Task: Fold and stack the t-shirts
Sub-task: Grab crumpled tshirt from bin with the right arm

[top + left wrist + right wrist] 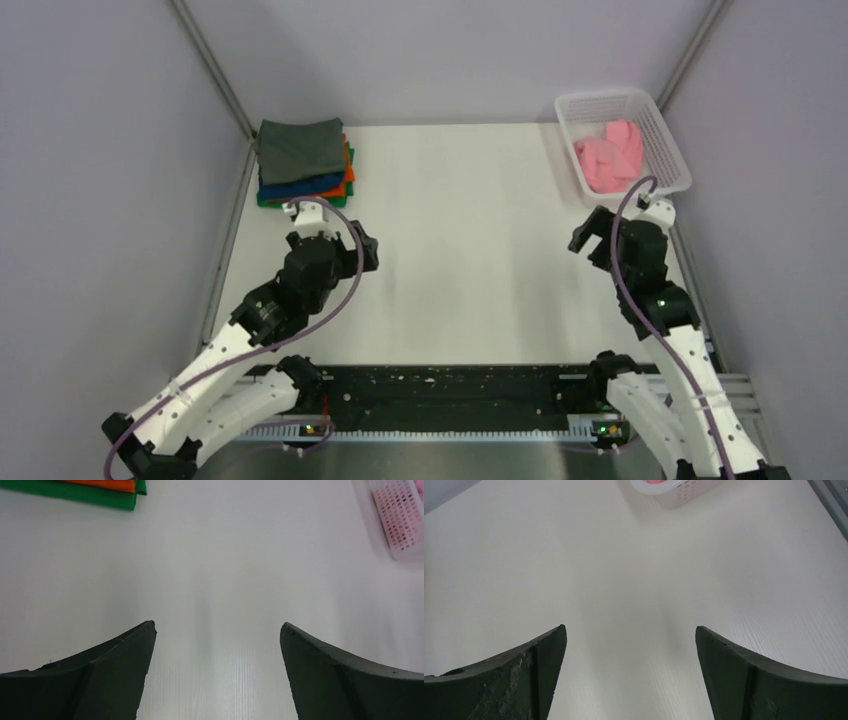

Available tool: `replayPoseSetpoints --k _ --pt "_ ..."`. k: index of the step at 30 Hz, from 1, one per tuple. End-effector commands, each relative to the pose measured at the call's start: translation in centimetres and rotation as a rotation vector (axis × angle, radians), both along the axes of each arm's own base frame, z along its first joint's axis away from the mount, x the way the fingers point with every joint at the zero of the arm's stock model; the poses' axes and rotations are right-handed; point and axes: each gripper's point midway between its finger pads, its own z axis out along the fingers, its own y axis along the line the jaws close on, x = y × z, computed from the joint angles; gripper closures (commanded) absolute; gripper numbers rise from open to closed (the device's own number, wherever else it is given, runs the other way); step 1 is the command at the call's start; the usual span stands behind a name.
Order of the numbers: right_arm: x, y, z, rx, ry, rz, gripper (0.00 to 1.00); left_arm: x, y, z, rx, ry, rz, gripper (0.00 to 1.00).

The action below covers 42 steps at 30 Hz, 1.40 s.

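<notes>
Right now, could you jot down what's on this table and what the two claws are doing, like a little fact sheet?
Folded pile: dark grey t-shirt on top, then blue t-shirt, orange t-shirt, green t-shirt at the bottom; far left corner of the table
Not yet folded: pink t-shirt, crumpled in the white basket, far right corner
Left gripper: open, empty, near the pile
Right gripper: open, empty, near the basket

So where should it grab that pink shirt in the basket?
Probably from straight above, pinching a raised fold of the crumpled pink t-shirt. The white mesh basket walls it in on every side, so only the open top gives access; the open right hand is nearest.
</notes>
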Motion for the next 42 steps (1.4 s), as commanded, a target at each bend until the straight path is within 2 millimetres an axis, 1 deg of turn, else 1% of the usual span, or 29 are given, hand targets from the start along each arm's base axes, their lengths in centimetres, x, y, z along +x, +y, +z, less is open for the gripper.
replayPoseSetpoints --k 1,3,5,6,8,10,11,12,13,15,17,19,20,23,25,28,30,32,34,37,38,39,40,41,42 --pt "3.1 0.7 4.8 0.009 -0.164 0.029 0.01 0.7 -0.2 0.3 -0.001 -0.037 0.007 0.01" --pt "4.9 1.1 6.7 -0.009 -0.233 0.058 0.01 0.9 -0.4 0.1 -0.001 -0.035 0.004 0.01" --pt "7.0 0.8 8.9 -0.030 -0.292 0.029 0.01 1.0 -0.7 -0.2 0.008 -0.029 -0.002 0.01" --pt "8.0 0.5 9.6 -0.044 -0.301 0.004 0.01 1.1 -0.7 -0.3 0.011 -0.028 -0.001 0.01" --pt "10.6 -0.5 10.2 -0.082 -0.270 -0.060 0.01 1.4 -0.8 -0.7 0.017 -0.024 0.002 0.01" --pt "13.6 -1.8 10.0 -0.106 -0.214 -0.117 0.01 1.6 -1.0 -1.1 0.013 -0.023 0.006 0.01" --pt "15.2 -3.0 9.6 -0.109 -0.187 -0.156 0.01 1.7 -1.2 -1.3 0.011 -0.021 -0.002 0.01" --pt "17.2 -4.0 8.4 -0.114 -0.143 -0.185 0.01 1.8 -1.5 -1.5 0.008 -0.019 -0.009 0.01" --pt "18.8 -4.9 7.8 -0.110 -0.115 -0.202 0.01 1.9 -1.7 -1.6 0.003 -0.019 -0.016 0.01" --pt "21.9 -6.7 6.4 -0.097 -0.052 -0.230 0.04 2.0 -2.0 -2.0 0.005 -0.013 -0.021 0.01" --pt "24.6 -8.7 4.4 -0.101 0.026 -0.254 0.06 2.2 -2.1 -2.4 0.007 -0.009 -0.017 0.01" --pt "27.1 -9.8 2.5 -0.125 0.089 -0.253 0.08 2.4 -2.0 -2.6 0.010 -0.006 -0.007 0.01" --pt "28.5 -10.3 2.4 -0.135 0.093 -0.259 0.08 2.5 -2.0 -2.8 0.013 -0.005 -0.002 0.01" --pt "31.4 -11.4 -1.2 -0.143 0.167 -0.258 0.09 2.6 -1.9 -3.1 0.016 -0.006 0.007 0.01" --pt "32.6 -11.6 -3.8 -0.125 0.227 -0.240 0.11 2.6 -1.8 -3.2 0.019 -0.004 0.012 0.01" --pt "33.8 -10.7 -7.9 -0.073 0.298 -0.183 0.15 2.5 -1.6 -3.3 0.020 -0.004 0.015 0.01" --pt "33.6 -10.3 -10.6 -0.046 0.351 -0.179 0.16 2.3 -1.6 -3.2 0.019 -0.002 0.012 0.01" --pt "33.4 -10.8 -12.6 -0.036 0.382 -0.210 0.17 2.1 -1.4 -3.1 0.016 -0.003 0.011 0.01" --pt "33.2 -11.1 -14.5 -0.019 0.415 -0.227 0.20 1.9 -1.2 -3.1 0.013 -0.007 0.012 0.01" --pt "33.0 -11.2 -16.5 0.004 0.448 -0.224 0.35 1.7 -0.8 -2.9 0.009 -0.019 0.024 0.01" --pt "32.9 -11.4 -16.8 0.007 0.452 -0.227 0.50 1.6 -0.6 -2.8 0.007 -0.022 0.029 0.01" --pt "32.9 -11.5 -16.7 0.016 0.449 -0.229 0.68 1.5 -0.5 -2.7 0.006 -0.024 0.032 0.01" --pt "33.2 -11.6 -16.2 0.026 0.435 -0.224 0.82 1.3 -0.4 -2.6 0.003 -0.025 0.033 0.01" --pt "33.6 -11.4 -15.0 0.040 0.411 -0.205 0.98 1.2 -0.2 -2.5 0.001 -0.028 0.034 0.01" --pt "34.0 -11.4 -13.2 0.037 0.376 -0.194 1.00 1.0 0.0 -2.4 -0.003 -0.029 0.038 0.01"
